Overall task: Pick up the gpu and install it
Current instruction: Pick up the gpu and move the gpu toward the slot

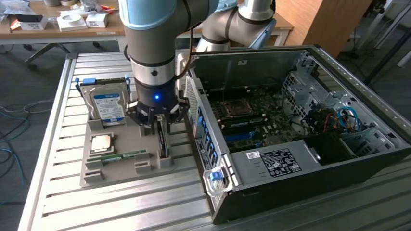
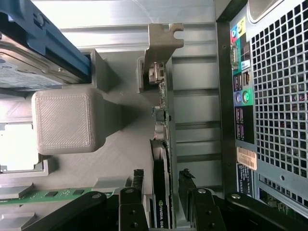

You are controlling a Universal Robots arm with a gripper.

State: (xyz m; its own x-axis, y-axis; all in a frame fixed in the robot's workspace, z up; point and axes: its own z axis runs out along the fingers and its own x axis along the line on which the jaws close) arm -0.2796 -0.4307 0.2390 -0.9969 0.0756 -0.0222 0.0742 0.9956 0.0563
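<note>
Because the gpu (image 1: 163, 144) stood on edge in a slot of the gray tray (image 1: 119, 169) (bracket (image 2: 162, 43) at the end far from the fingers (image 2: 134, 202)), the gripper (image 1: 160, 126) straddled it, jaws apart, 1 finger per side, nothing clamped yet.

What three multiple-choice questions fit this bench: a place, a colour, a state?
1. Where is the gpu? A) inside the computer case B) on edge in the grey fixture C) on the wooden desk
2. What colour is the memory stick? A) green B) red C) yellow
3. How is the gripper? A) shut on the hard drive B) open, astride the gpu C) shut, empty
Answers: B, it stands in the fixture's slot; A, its board is green; B, gaps show on both sides of the gpu.
</note>
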